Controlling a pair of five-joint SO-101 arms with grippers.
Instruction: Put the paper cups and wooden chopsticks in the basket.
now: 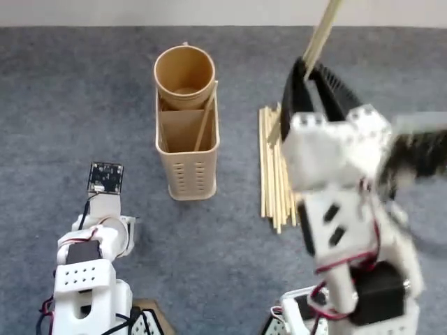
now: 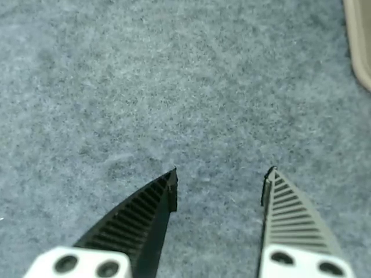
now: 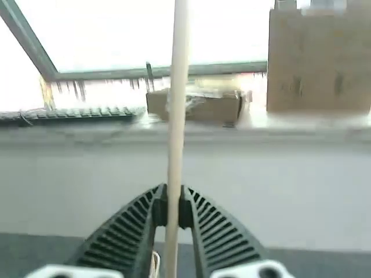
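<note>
A tan slotted basket (image 1: 187,167) stands on the grey carpet, with a paper cup (image 1: 184,75) sitting in its far end and one wooden chopstick (image 1: 204,120) leaning inside it. A bundle of several wooden chopsticks (image 1: 274,171) lies to the basket's right. My right gripper (image 1: 305,70) is raised above that bundle, shut on a single chopstick (image 3: 176,116) that points up and away between the jaws. My left gripper (image 2: 220,174) hangs open low over bare carpet, at the near left of the basket (image 2: 360,40), with nothing between its fingers.
The grey carpet (image 1: 84,98) covers the whole work surface, with free room left of the basket and between the two arms. A pale wall (image 3: 278,185) and a window ledge with boxes show behind the raised right gripper.
</note>
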